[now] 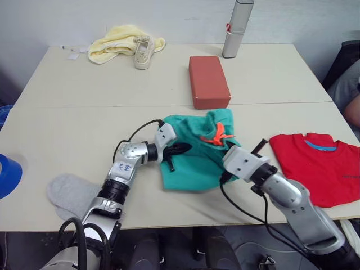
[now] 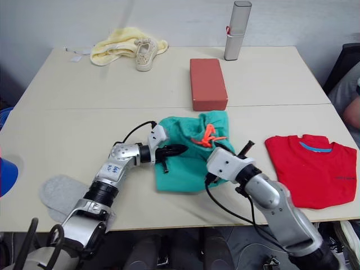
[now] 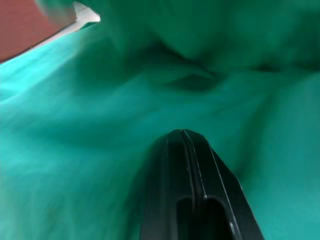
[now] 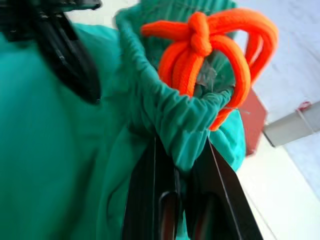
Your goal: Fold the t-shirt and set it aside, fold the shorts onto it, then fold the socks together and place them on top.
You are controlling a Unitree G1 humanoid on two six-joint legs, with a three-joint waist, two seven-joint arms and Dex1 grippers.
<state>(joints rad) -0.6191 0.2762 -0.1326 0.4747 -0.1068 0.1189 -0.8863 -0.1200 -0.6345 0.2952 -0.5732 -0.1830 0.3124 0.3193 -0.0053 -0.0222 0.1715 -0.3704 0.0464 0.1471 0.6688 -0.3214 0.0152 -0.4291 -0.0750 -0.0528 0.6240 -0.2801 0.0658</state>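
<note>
We cannot see the right gripper's (image 4: 182, 165) fingertips from the head views; they are buried behind the raised waistband of the shorts (image 1: 194, 160). The right wrist view settles it: its 2 black fingers are pinched onto the gathered elastic band just below the knotted orange drawstring (image 4: 210, 50).

The left gripper (image 1: 181, 149) lies on the shorts' left part, fingers pressed together flat — the left wrist view shows no cloth between them, only teal fabric all round.

The shorts sit crumpled at the middle of the near table (image 1: 67, 124), waist end lifted toward the right arm. The t-shirt (image 1: 323, 166) lies folded at the right, apart from the shorts, its right edge cut off by the frame in the left head view. The socks (image 1: 70, 194) lie at the near left edge, partly hidden by the left arm — we cannot tell whether both are there.

Beyond the shorts stands a brick-red box (image 1: 208, 81), close to them. Further back: a yellow towel (image 1: 115, 42), a beige sneaker (image 1: 143, 53) touching it, and an upright grey case (image 1: 237, 28). A blue object (image 1: 8, 174) is cut off at the left.
</note>
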